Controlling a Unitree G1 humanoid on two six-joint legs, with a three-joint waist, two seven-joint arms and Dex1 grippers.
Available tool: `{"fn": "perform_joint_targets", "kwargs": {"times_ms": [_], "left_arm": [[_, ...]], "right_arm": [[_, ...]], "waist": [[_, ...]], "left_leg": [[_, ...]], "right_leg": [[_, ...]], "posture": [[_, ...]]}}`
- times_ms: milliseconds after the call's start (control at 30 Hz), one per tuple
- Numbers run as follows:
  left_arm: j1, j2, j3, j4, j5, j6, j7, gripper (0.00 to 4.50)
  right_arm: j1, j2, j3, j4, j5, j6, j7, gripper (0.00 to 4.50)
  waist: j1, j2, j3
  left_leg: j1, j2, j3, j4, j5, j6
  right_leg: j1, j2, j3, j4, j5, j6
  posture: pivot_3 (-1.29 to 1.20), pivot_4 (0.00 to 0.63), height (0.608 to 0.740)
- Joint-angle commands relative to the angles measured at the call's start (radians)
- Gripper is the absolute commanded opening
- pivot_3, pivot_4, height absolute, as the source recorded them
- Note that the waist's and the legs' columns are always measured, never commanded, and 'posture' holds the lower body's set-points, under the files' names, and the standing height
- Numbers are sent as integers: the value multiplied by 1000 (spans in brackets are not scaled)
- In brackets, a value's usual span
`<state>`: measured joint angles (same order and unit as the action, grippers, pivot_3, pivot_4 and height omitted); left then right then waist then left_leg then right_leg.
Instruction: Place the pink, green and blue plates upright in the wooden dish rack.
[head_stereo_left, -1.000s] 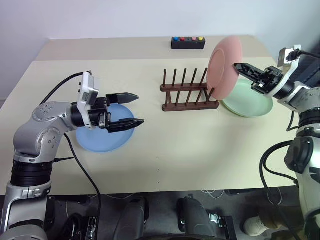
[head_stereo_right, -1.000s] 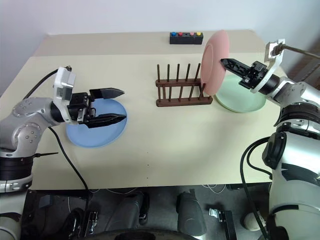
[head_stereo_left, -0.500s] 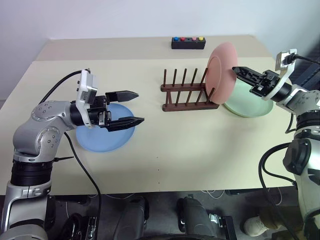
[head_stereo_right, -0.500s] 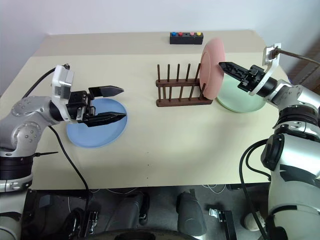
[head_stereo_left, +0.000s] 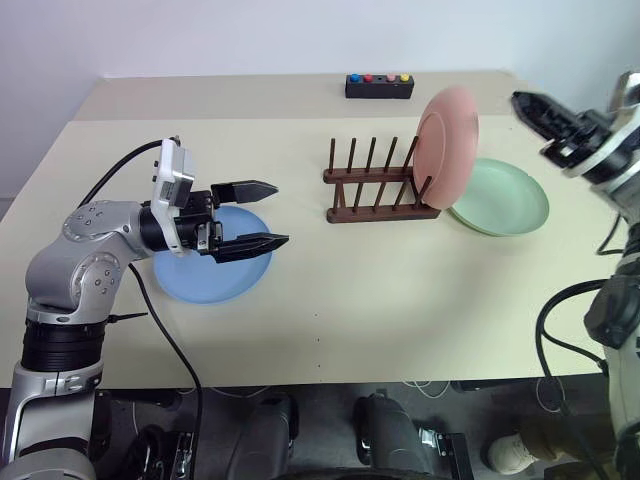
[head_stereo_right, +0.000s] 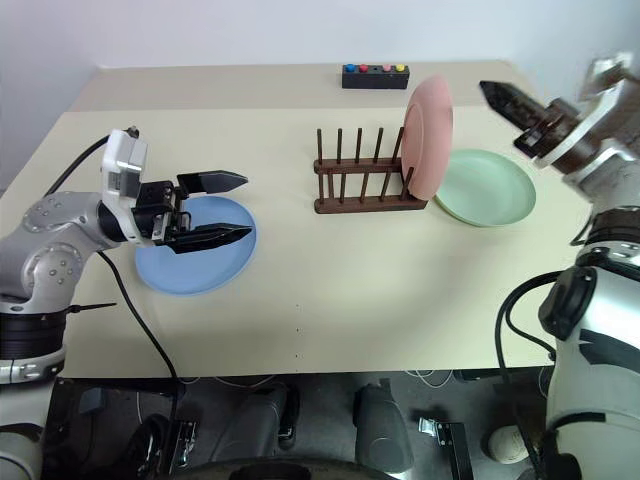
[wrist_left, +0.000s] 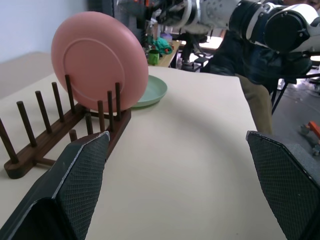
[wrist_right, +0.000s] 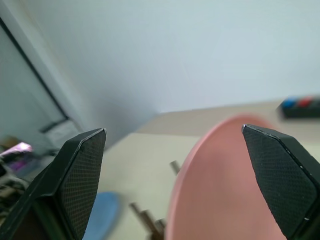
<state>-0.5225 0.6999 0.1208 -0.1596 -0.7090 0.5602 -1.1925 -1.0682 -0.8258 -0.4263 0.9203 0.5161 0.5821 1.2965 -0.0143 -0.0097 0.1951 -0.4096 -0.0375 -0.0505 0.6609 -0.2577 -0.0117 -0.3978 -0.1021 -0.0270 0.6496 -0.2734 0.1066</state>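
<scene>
— Beige table under a pale wall: where is the wooden dish rack?

— Upper middle, rails running left to right. One pink plate stands upright in its right end.

— Others?

— One green plate flat at right, one blue plate flat at left.

— Grippers?

— Left gripper gapes empty above blue; right gripper wide, empty.

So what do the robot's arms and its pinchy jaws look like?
Both arms are chunky silver-grey metal with black rings at the joints. The left arm has a thin black cable looping along it and a small white box on the wrist. Each arm ends in two long black jaws, pointed at the tips, with a bumpy cross-hatched grip on the inner faces. The right gripper has a white box too.
</scene>
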Motion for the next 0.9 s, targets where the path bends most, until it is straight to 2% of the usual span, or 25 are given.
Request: {"fn": "perform_joint_targets", "kwargs": {"times_ms": [33,167,300,467,667,900], "left_arm": [[-23,-4,10,-10,-11,-20,-4,4500],[-36,-8,3,0,-6,-25,-12,4500],[-49,-14,-10,17,-2,-30,-22,4500],[-65,-21,-23,31,2,-40,-31,4500],[-54,-19,-24,22,8,-42,-34,4500],[-21,-3,-2,-8,-3,-29,-21,4500]], "right_arm": [[106,-45,24,-122,-56,-120,-33,4442],[224,-81,76,-227,-103,-185,-26,4442],[361,-137,202,-293,-256,-406,-3,4442],[372,-146,309,-262,-363,-527,-16,4442],[320,-120,449,-114,-522,-660,-79,4442],[203,-68,526,114,-628,-666,-189,4442]], "waist": [[2,0,0],[-1,1,0],[-3,1,0],[-8,1,0],[-2,1,0],[-5,1,0]], "left_leg": [[0,0,0,0,0,0],[0,0,1,0,0,0],[0,0,1,0,0,0],[2,1,5,0,0,0],[2,1,5,1,0,0],[2,1,5,1,1,-2]], "right_leg": [[0,0,0,0,0,0],[0,0,1,0,0,0],[-1,0,1,2,0,0],[-1,0,4,2,0,0],[-1,0,4,2,0,0],[-1,0,5,1,0,0]], "posture": [[0,150,740],[0,150,740],[0,150,740],[0,150,740],[0,150,740],[0,150,740]]}}
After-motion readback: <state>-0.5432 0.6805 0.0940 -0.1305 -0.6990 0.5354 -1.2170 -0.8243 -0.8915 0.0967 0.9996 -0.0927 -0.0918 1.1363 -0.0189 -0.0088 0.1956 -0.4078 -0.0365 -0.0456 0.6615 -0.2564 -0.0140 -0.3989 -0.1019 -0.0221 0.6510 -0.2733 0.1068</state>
